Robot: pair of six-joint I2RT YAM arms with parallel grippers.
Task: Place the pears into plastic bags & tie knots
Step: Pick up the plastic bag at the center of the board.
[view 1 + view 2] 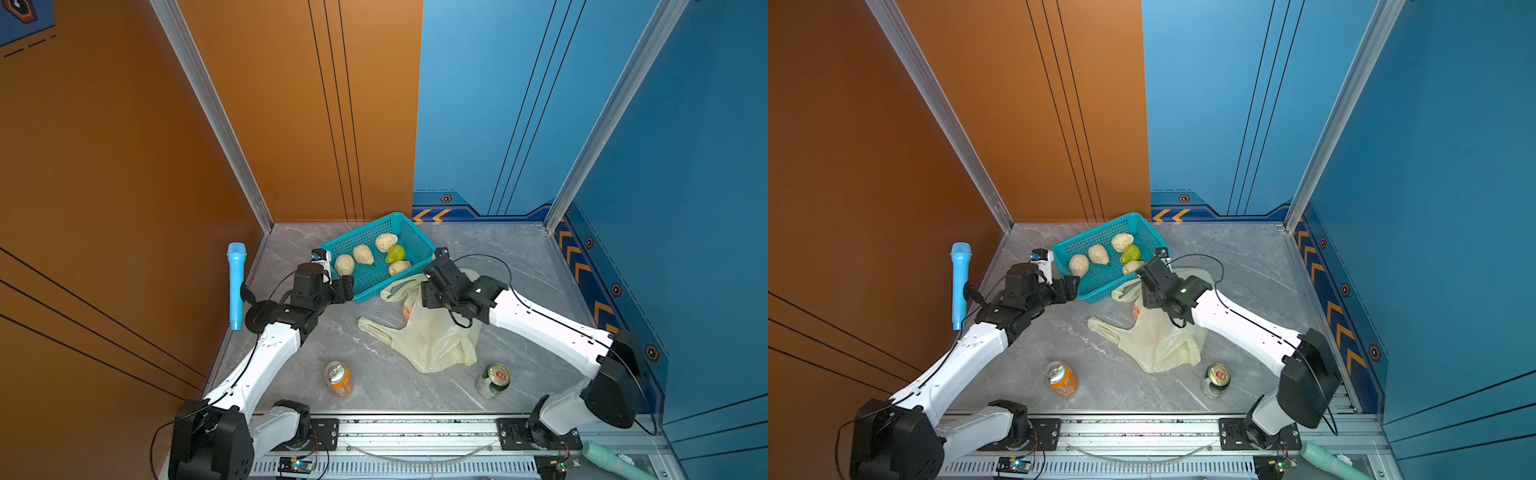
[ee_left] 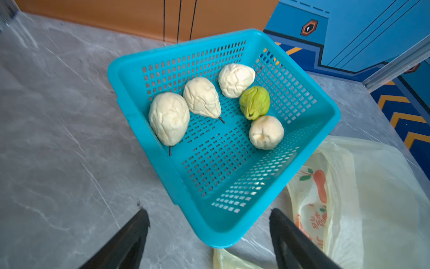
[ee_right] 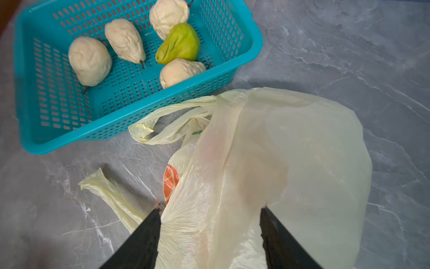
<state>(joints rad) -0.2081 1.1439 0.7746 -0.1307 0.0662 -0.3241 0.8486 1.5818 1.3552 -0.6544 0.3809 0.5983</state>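
Note:
Several pears lie in a teal mesh basket (image 1: 365,232) at the back of the table: cream ones (image 1: 344,264) (image 1: 363,254) (image 1: 386,242) and a yellow-green one (image 1: 395,252). The pale-yellow plastic bag (image 1: 432,336) lies crumpled on the table in front of the basket, and its two loop handles point left. My left gripper (image 1: 344,289) is open beside the basket's near corner (image 2: 221,242) and holds nothing. My right gripper (image 3: 211,208) is open above the bag (image 3: 290,151), and nothing is between its fingers.
An orange can (image 1: 338,378) and a green can (image 1: 494,380) stand near the table's front edge. A blue microphone (image 1: 236,286) leans on the left wall. A mint-green handle (image 1: 611,461) lies past the front rail. Walls close off the table's left, back and right sides.

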